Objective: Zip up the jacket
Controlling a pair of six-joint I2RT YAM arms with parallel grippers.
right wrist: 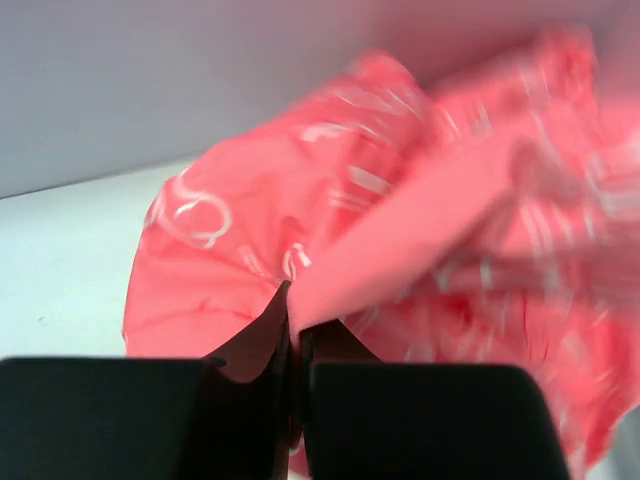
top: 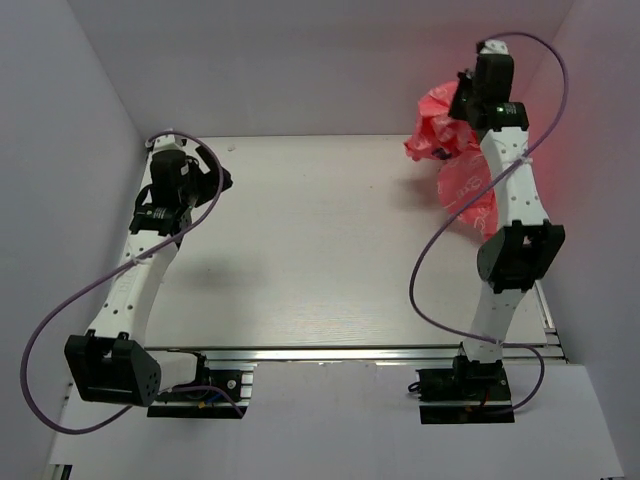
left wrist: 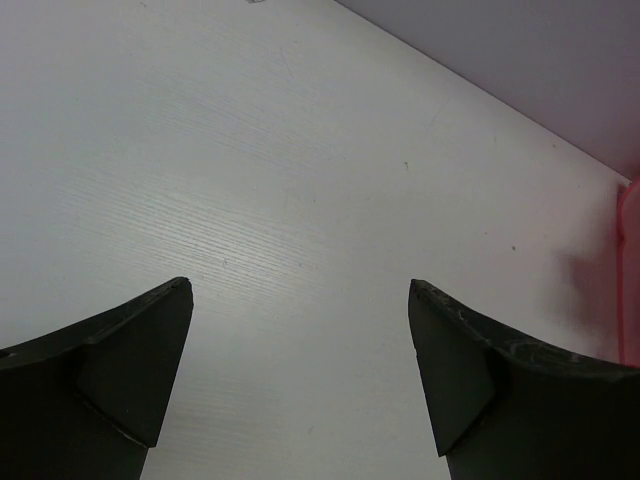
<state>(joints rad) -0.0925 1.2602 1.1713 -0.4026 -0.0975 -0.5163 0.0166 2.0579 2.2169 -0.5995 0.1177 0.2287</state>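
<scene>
The jacket (top: 445, 135) is a crumpled coral-pink bundle with white print at the far right of the table, partly behind the right arm. My right gripper (top: 465, 100) is above it, at the back wall. In the right wrist view the jacket (right wrist: 400, 230) fills the frame and my right gripper (right wrist: 296, 318) is shut, pinching a fold of its fabric between the jaws. The zipper is not visible. My left gripper (top: 222, 180) hovers over the bare table at the far left; in the left wrist view it (left wrist: 300, 290) is open wide with nothing between its fingers.
White walls enclose the table on the left, back and right. A sliver of pink shows at the right edge of the left wrist view (left wrist: 630, 270). The pale tabletop (top: 310, 250) stretches between the two arms. Purple cables loop beside each arm.
</scene>
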